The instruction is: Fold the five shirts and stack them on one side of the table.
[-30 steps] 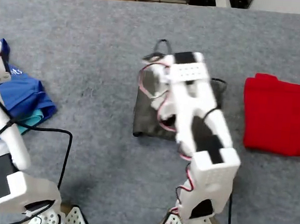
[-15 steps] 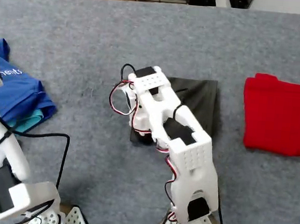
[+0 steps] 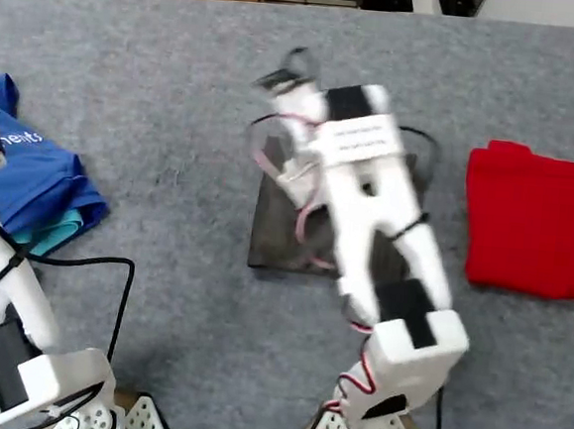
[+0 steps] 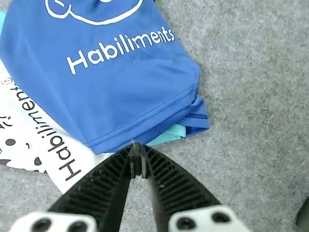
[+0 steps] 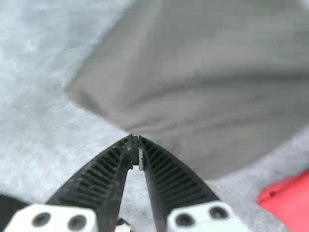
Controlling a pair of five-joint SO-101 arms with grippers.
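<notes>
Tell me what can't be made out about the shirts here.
High view: the right arm hides much of the dark shirt.
High view: the frame edge cuts off the red shirt.
Left wrist view: the blue shirt covers most of the teal shirt; the edge cuts the white shirt.
Right wrist view: the dark shirt is blurred.

Right arm covers dark shirt; red shirt cropped.

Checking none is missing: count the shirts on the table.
5: red shirt at the right; dark shirt in the middle; blue shirt at the left, teal shirt and white shirt showing beneath it. More may lie hidden there.
</notes>
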